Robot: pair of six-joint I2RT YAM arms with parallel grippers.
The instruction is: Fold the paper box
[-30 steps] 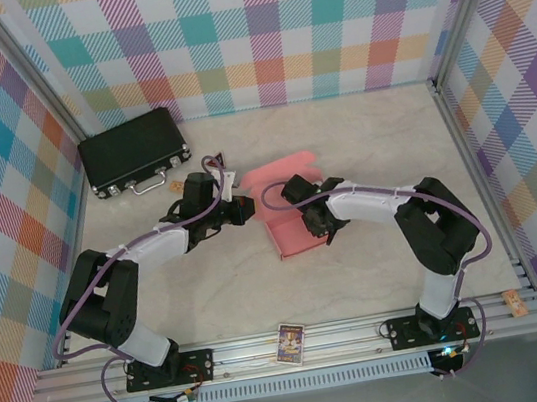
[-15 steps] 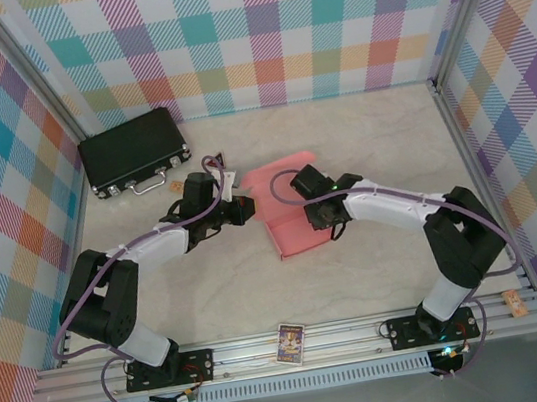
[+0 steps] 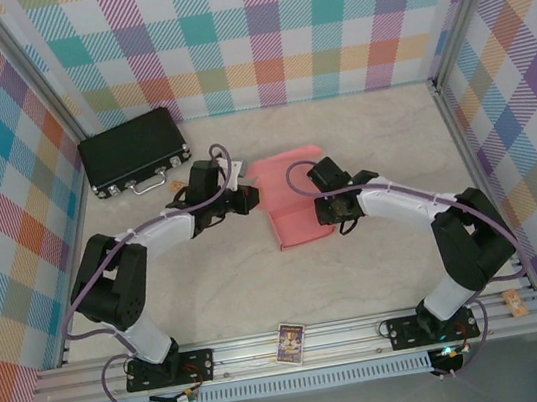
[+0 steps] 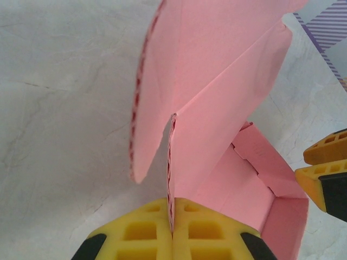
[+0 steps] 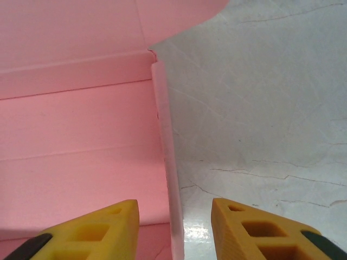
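The paper box point(image 3: 292, 220) is a salmon-pink, partly folded sheet lying mid-table. My left gripper point(image 3: 250, 200) is at its left side, shut on the edge of an upright flap. In the left wrist view the flap point(image 4: 217, 103) rises out of the closed yellow pads of the left gripper point(image 4: 172, 212), and the box's low walls point(image 4: 271, 179) lie behind. My right gripper point(image 3: 338, 215) is at the box's right edge, open. Seen from the right wrist, the right gripper point(image 5: 174, 212) straddles the thin right wall point(image 5: 165, 162), with the pink floor point(image 5: 76, 141) to the left.
A black hard case point(image 3: 133, 150) with metal latches lies at the back left. A small printed card point(image 3: 291, 341) rests on the front rail, and a small tan item point(image 3: 514, 301) sits at the front right. Plaid walls enclose the table.
The left gripper has shifted slightly back, still holding the flap. The right gripper has risen slightly at the box's right edge. The box's back flap now lies flatter.
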